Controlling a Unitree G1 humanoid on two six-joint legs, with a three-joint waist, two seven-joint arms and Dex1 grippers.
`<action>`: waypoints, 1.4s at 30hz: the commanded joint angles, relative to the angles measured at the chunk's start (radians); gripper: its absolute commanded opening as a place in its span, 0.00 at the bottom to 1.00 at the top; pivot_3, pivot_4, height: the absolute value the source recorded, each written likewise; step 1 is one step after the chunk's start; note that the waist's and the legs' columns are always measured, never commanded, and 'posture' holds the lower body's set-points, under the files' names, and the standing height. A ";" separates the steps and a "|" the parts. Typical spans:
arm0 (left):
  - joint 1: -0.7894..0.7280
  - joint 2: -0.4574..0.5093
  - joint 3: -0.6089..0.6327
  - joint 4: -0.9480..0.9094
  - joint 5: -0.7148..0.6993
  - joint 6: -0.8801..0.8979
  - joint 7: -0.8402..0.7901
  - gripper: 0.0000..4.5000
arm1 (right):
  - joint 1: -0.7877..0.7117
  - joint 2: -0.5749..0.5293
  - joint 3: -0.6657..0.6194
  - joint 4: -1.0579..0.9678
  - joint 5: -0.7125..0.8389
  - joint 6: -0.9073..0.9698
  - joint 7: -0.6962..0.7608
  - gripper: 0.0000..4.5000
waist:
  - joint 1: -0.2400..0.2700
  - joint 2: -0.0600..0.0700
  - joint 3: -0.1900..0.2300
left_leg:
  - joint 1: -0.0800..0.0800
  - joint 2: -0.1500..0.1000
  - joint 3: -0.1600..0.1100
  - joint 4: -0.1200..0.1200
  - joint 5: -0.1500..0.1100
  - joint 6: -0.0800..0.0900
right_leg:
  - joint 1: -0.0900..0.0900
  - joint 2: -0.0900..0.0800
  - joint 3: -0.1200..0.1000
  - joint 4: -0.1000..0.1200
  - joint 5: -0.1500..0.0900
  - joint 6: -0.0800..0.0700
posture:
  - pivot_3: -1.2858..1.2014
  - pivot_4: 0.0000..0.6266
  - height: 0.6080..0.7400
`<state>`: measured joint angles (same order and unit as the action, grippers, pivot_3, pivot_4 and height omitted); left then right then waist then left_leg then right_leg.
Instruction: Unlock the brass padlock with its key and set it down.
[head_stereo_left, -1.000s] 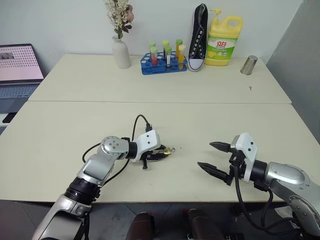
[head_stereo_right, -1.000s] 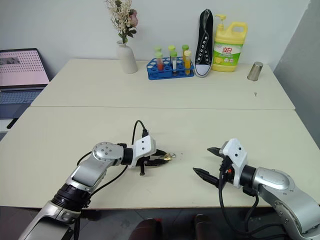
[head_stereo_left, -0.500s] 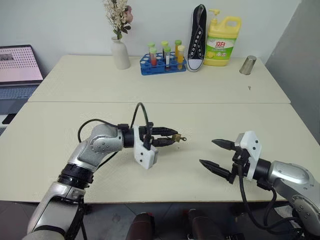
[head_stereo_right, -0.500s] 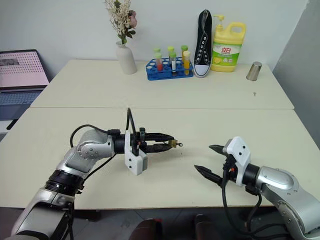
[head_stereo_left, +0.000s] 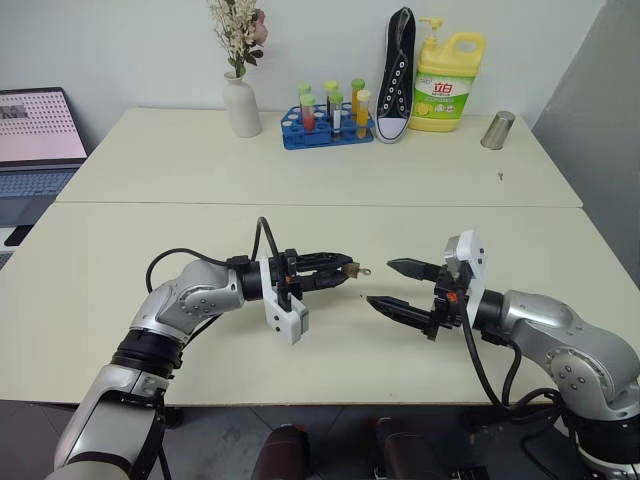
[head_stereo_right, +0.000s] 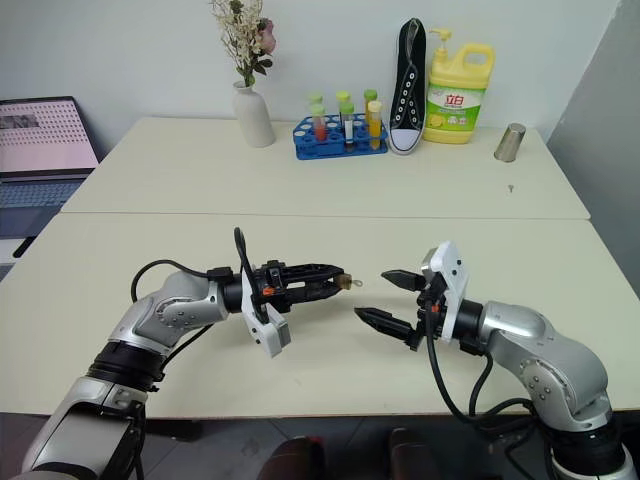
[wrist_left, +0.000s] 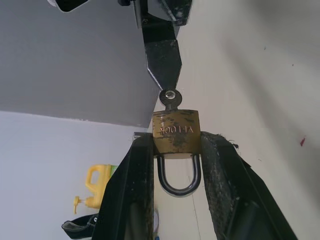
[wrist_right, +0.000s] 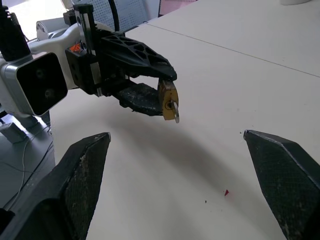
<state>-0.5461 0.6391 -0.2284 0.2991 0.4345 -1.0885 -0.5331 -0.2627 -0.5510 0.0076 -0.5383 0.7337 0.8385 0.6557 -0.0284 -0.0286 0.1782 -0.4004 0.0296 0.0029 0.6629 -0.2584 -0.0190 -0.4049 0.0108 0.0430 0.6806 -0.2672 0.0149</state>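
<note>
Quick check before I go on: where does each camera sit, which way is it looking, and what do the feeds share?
Head, both eyes: look forward and down over the table; both arms show, left gripper facing right gripper.
Left wrist: looks along its own fingers clamping the padlock, key outward, a right finger beyond.
Right wrist: looks between its spread fingers at the left gripper.
Shared: every feed shows the padlock and key.
</note>
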 joint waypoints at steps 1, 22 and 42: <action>0.006 0.007 0.013 -0.067 -0.008 0.018 0.029 0.21 | -0.033 0.012 0.008 0.006 0.030 0.001 0.020 1.00 | 0.000 0.000 0.000 | 0.000 0.000 0.000 0.000 0.000 0.000 | 0.000 0.000 0.000 0.000 0.000 0.000 | 0.52 0.24 1.00; 0.011 0.018 -0.014 -0.086 -0.010 0.031 0.036 0.21 | -0.092 0.045 0.026 0.050 0.069 0.031 0.041 0.30 | 0.000 0.000 0.000 | 0.000 0.000 0.000 0.000 0.000 0.000 | 0.000 0.000 -0.001 0.000 0.000 0.000 | 0.52 0.24 1.00; 0.012 0.017 -0.013 -0.093 0.007 0.038 0.053 0.21 | -0.190 0.013 -0.043 0.122 0.253 0.280 0.006 0.00 | 0.000 0.000 0.000 | 0.000 0.000 0.000 0.000 0.000 0.000 | 0.000 -0.003 -0.001 0.000 0.000 -0.001 | 0.52 0.24 1.00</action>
<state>-0.5235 0.6508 -0.2535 0.2178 0.4374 -1.0579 -0.5026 -0.4217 -0.5387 -0.0022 -0.4116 0.9004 1.0488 0.6712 -0.0284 -0.0285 0.1782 -0.4001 0.0299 0.0028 0.6630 -0.2583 -0.0189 -0.4050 0.0075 0.0422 0.6811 -0.2668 0.0143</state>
